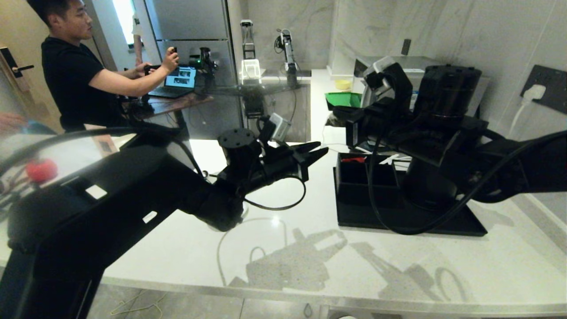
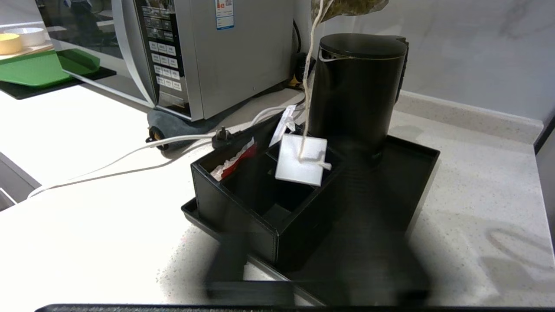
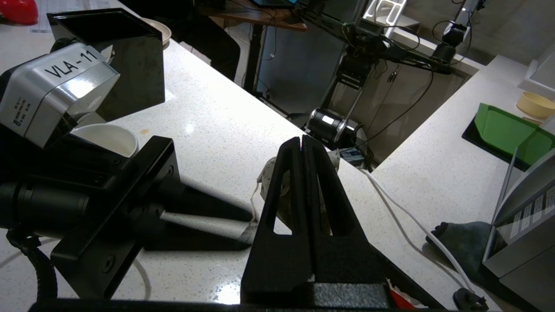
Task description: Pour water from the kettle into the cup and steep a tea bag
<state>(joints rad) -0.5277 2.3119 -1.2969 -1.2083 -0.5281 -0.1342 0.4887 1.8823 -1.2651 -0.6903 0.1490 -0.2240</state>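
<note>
While the tea bag (image 2: 347, 6) hangs in the air above the compartment box (image 2: 243, 203), clear of the counter (image 2: 86, 242), we judge the task to be at an early stage. Its string (image 2: 308, 86) drops to a white tag (image 2: 301, 164) that dangles in front of the kettle (image 2: 355, 95).

Our right gripper (image 3: 301, 141) is pressed flat together, and the bag bulges out on both sides of its fingers, so we take it to be clamped on the bag. Our left gripper (image 3: 249, 225) reaches in from the side with its fingers still parted near the string. Whether the string is actually caught between them we cannot tell.

The kettle stands upright on the black tray (image 2: 416, 151) with its lid down, and neither gripper is on its handle. The cup (image 3: 108, 136) sits on the counter under our left wrist, well apart from the bag, and only a slice of its white inside shows, so we cannot say if it holds water.

As we read it, fetching the bag is done. Lowering it into the cup remains, and probably the pour too.
</note>
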